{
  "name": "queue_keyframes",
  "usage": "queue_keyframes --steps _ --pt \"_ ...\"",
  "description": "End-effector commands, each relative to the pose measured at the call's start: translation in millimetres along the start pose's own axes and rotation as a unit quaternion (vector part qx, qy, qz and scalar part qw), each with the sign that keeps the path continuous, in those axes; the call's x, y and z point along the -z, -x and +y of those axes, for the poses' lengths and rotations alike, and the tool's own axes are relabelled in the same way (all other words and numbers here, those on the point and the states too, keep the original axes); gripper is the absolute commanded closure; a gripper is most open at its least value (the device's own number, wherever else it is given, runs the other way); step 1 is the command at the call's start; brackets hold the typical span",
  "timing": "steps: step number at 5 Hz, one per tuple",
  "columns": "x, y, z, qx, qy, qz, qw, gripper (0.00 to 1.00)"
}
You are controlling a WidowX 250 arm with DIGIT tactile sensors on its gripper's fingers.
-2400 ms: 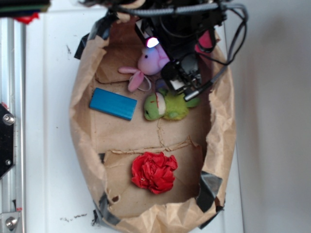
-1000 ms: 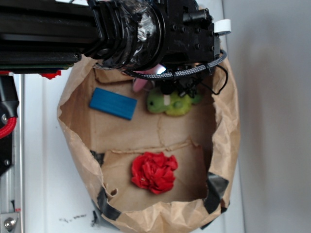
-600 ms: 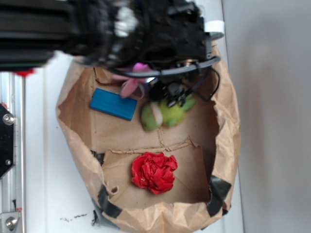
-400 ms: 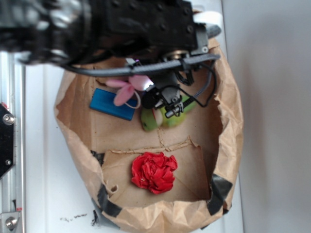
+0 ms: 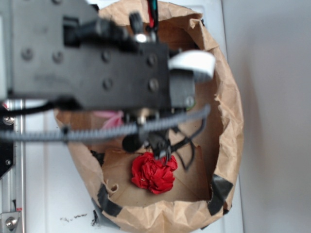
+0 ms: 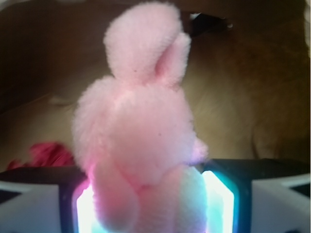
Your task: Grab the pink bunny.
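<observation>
Fingers [image 6: 146, 194] are clamped on the pink bunny [image 6: 138, 131]: in the wrist view the plush sits squeezed between the two lit pads [image 6: 217, 201], its ears standing up and brown bag wall behind it, nothing under it. So the grab itself looks done, w/ the bunny riding in the gripper above the bag floor (my read, since no floor touches it).

From where I stand the exterior view is mostly arm now. Its black body fills the upper left & middle of the paper bag [image 5: 228, 121], and only a sliver of pink [image 5: 109, 118] peeks out below it at the left. The red ruffled ball [image 5: 154, 172] lies at the near end of the bag, apart from the fingers.

Vs. the earlier frames: the bunny was lying on the bag floor at the far end, beside the green plush and near the blue block; the arm came down over it, closed, and has since risen toward the camera. Green plush and blue block are hidden behind the arm now. Red ball hasn't moved.
</observation>
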State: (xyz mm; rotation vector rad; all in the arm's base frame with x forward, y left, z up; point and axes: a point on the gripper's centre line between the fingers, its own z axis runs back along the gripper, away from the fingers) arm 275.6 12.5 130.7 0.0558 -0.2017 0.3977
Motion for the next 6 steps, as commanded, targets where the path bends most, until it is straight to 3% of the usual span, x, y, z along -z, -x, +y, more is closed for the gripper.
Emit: queue_keyframes --steps 1,2,3,5,6 --pt "-42.9 -18.0 -5.8 0.024 -0.006 -0.02 1.0 1.0" --pt "-54.5 -27.0 16.2 0.065 0.031 0.005 0.997 1.0" --pt "-64.8 -31.8 32.7 0.067 0.046 0.004 0.997 1.0" --pt "-64.1 -25.0 40.3 0.071 0.046 -0.005 0.996 1.0" --pt "-60.5 -18.9 36.1 0.058 0.01 -0.031 0.998 0.31"
